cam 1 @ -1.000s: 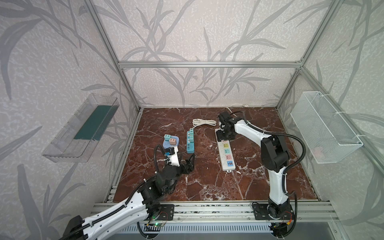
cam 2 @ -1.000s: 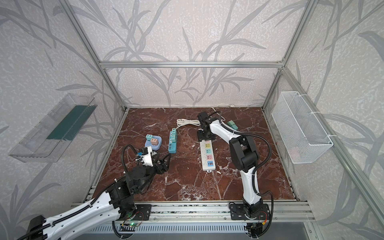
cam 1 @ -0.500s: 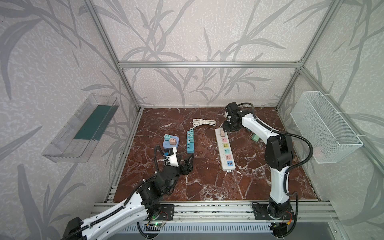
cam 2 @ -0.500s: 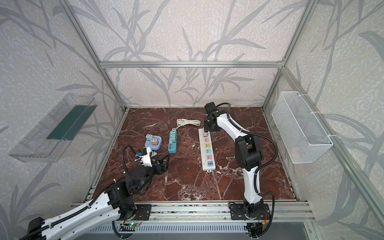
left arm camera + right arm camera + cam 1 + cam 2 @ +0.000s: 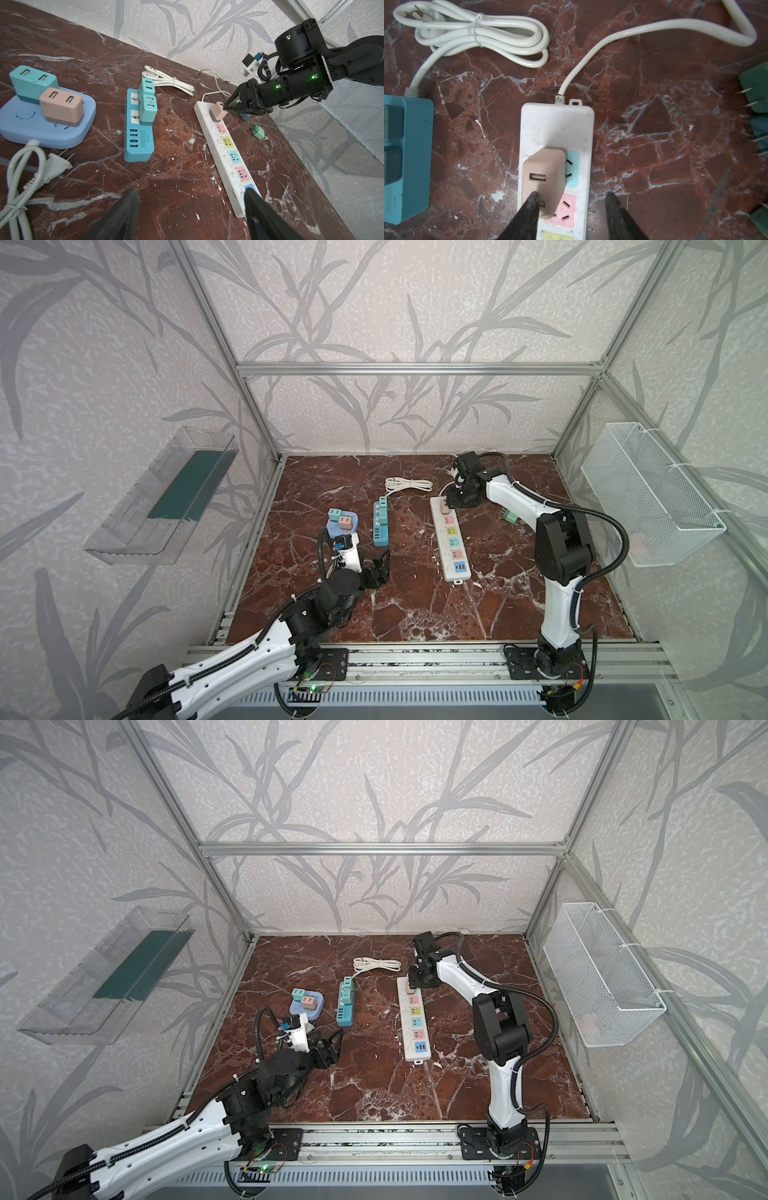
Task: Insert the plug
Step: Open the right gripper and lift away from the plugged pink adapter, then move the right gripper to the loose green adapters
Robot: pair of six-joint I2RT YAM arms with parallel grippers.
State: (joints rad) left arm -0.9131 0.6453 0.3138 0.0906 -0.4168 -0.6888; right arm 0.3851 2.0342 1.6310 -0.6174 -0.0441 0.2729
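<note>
Two arms share the counter [image 5: 415, 605], but only one is at work. The right gripper [image 5: 572, 195] reaches out to the far end of the white power strip [image 5: 556, 124], the end where its cord leaves, because that is where the peach plug [image 5: 544, 176] stands. It is upright on the end socket, USB face up, covering part of the pale blue outlet and leaving the angled slots bare beside it. The jaws are apart and clamp nothing. One fingertip [image 5: 532, 199] lies over the plug's top face, while the other hangs clear of the plug, past the strip's edge, with open space between it and the plug's side. That pose reads as a press from above or a release rather than a carry, so I judge the insertion to be at or near its end. Whether the pins are fully home I cannot tell, since the plug's own body hides its base. The left gripper [image 5: 190, 191] hovers low over the near part of the counter, jaws wide apart and empty, well apart from the plug, probably parked so as not to crowd the other arm. The teal power strip [image 5: 138, 143] and the blue socket base [image 5: 41, 128] each carry plugs already. A loose green plug [image 5: 257, 132] lies on its side near the white strip, likely waiting its turn.
</note>
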